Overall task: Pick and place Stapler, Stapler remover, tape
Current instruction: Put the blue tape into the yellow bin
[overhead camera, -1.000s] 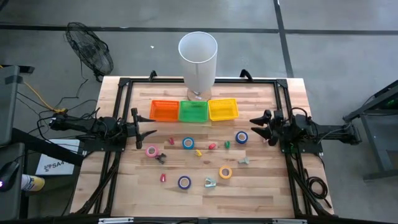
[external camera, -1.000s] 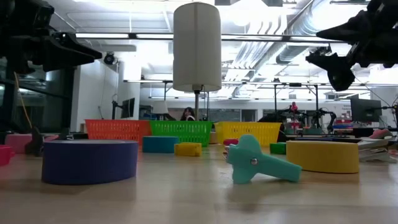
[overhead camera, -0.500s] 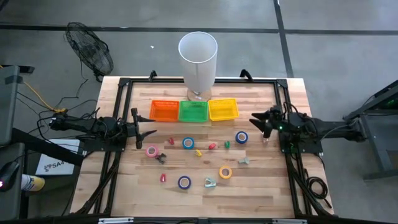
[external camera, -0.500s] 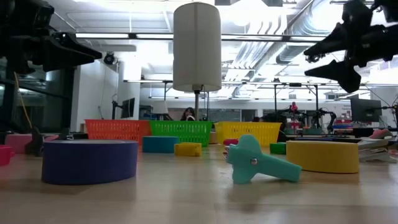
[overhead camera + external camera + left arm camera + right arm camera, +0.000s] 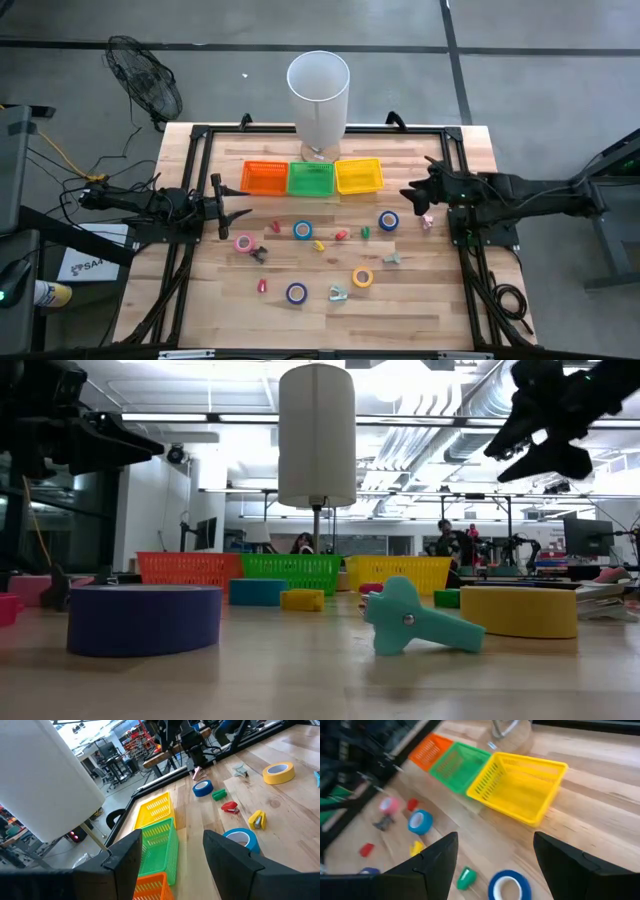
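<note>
1. Tape rolls lie flat on the wooden table [image 5: 470,150], holes facing up: a dark blue roll [image 5: 388,221] near the right side, a lighter blue roll [image 5: 302,230] in the middle, a pink roll [image 5: 243,242] to the left, an orange-yellow roll [image 5: 362,277] and a purple-blue roll [image 5: 296,293] toward the front edge; none sits in a basket.
2. A teal piece [image 5: 338,293] lies between the purple-blue and orange-yellow rolls; in the low view its long body [image 5: 418,620] runs across the picture; whether it is a stapler or a remover I cannot tell.
3. Three baskets stand in a row at the back: orange [image 5: 264,178], green [image 5: 311,178], yellow [image 5: 359,175]; a tall white cylinder [image 5: 318,95] rises behind them.
4. The right gripper [image 5: 412,197] hangs above the table just beside the dark blue roll, fingers spread, holding nothing.
5. The left gripper [image 5: 236,208] waits at the left side, near the pink roll, fingers spread and empty.
</note>
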You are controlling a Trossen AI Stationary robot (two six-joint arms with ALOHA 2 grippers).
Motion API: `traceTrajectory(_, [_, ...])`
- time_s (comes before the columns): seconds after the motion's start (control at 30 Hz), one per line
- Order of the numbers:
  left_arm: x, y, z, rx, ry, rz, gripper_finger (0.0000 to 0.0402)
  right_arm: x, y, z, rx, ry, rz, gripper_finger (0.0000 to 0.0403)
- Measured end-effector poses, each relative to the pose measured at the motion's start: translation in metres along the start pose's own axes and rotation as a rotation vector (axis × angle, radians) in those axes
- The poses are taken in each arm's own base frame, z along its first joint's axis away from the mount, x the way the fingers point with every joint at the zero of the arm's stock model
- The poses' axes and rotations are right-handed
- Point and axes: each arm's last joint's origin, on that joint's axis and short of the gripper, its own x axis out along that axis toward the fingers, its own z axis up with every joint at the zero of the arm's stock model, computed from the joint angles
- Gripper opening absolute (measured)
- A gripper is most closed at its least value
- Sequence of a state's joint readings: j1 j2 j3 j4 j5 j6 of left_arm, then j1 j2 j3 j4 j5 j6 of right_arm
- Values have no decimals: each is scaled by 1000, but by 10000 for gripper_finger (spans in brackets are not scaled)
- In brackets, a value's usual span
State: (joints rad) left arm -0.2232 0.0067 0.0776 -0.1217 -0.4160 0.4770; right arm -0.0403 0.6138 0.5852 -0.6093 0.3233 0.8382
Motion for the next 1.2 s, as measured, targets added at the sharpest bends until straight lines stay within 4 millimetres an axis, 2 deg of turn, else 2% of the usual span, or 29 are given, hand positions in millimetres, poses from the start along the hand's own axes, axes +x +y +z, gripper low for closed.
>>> traceTrajectory(0.23, [0, 0, 0, 0, 0, 0, 207, 7, 16, 25, -16, 113, -135, 252])
traceTrajectory(0.47, [0, 0, 0, 0, 1, 0, 207, 32, 19, 33, -76, 310, -229, 252])
traceTrajectory(0.8, [0, 0, 0, 0, 0, 0, 207, 76, 13, 17, -139, 585, -285, 252])
traceTrajectory(1.2, [0, 0, 0, 0, 0, 0, 207, 117, 6, -4, -200, 758, -390, 252])
